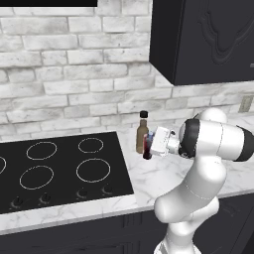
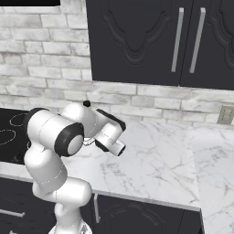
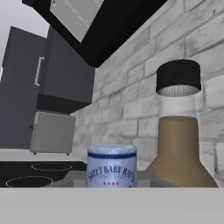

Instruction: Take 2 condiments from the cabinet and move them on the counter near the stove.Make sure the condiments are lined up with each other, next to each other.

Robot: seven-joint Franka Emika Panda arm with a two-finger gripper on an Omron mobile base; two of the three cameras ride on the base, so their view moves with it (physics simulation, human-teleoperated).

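The taller amber-brown condiment [image 1: 142, 134] with a black cap [image 2: 86, 103] stands upright on the marble counter [image 1: 168, 176], just right of the black stove [image 1: 59, 168]. My gripper [image 1: 151, 142] is shut on the dark maroon condiment [image 1: 147, 150], holding it close in front of the amber one, low at the counter; whether it rests on the surface I cannot tell. In the hand view the held bottle's pale blue cap [image 3: 111, 166] sits bottom centre, with the amber bottle [image 3: 177, 151] to the right of it. The black cabinet [image 2: 137, 41] hangs above, doors shut.
A white brick wall [image 1: 74, 74] backs the counter. A wall outlet [image 2: 225, 114] sits at the right. Open marble [image 2: 160, 160] spreads to the right of the arm. A grey box-shaped appliance [image 3: 52, 132] stands beyond the stove [image 3: 39, 173].
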